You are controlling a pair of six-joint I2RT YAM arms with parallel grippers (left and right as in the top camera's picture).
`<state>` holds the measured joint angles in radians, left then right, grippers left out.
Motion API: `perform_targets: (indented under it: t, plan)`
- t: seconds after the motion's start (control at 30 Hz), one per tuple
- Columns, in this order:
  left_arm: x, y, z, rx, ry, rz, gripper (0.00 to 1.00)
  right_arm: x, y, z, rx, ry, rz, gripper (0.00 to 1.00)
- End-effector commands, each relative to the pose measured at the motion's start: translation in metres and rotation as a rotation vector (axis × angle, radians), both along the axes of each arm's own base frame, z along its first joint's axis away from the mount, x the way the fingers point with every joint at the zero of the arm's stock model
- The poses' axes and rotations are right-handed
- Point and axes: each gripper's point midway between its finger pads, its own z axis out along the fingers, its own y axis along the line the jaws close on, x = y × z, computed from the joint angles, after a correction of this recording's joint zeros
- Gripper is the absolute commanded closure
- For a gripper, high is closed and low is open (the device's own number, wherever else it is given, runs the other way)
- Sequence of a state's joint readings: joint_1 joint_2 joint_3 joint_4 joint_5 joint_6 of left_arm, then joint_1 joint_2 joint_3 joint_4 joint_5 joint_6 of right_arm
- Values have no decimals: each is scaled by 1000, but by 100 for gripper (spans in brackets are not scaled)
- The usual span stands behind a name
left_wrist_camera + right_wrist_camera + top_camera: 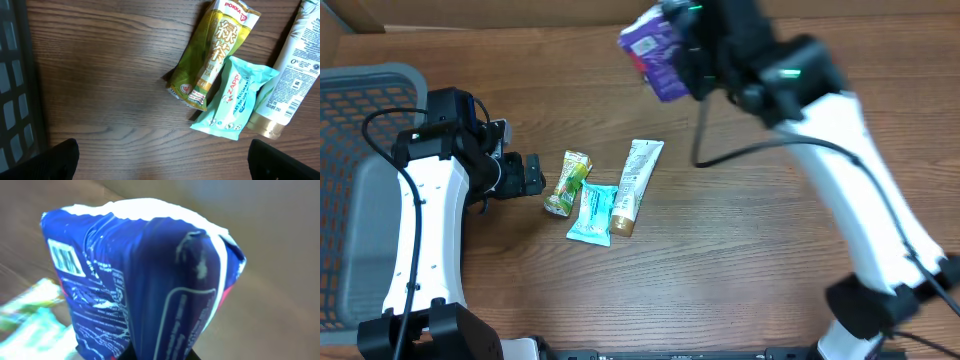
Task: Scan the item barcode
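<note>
Grips purple packet [655, 52] upright in clamped right tool [688, 55], barcode [65, 257] on a side face, well apart from gaping, empty left tool [532, 175].

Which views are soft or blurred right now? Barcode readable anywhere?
Right wrist: purple packet fills the frame, its barcode fairly sharp, background fully defocused. Left wrist: sharp, print on the green tea packet legible, soft sheen on the table. Overhead: even light, purple packet slightly blurred near the top edge.

POKKA and the characters 緑茶 stand on the green-gold pouch [215, 55]; the teal packet [235, 97] reads ZAPP, its remaining letters unclear
</note>
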<state>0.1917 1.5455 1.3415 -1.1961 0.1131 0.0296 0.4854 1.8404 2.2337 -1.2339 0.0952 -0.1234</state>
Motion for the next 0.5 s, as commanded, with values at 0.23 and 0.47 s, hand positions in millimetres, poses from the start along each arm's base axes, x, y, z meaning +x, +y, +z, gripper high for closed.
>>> perform_targets:
  t: [0.23,0.47]
  plan:
    - [2,0,0,-6,-4,-13,0,-12,-183,-56,378,425,-800,96]
    - [2,0,0,-6,-4,-13,0,-23,-242,-159,492,646,-955,96]
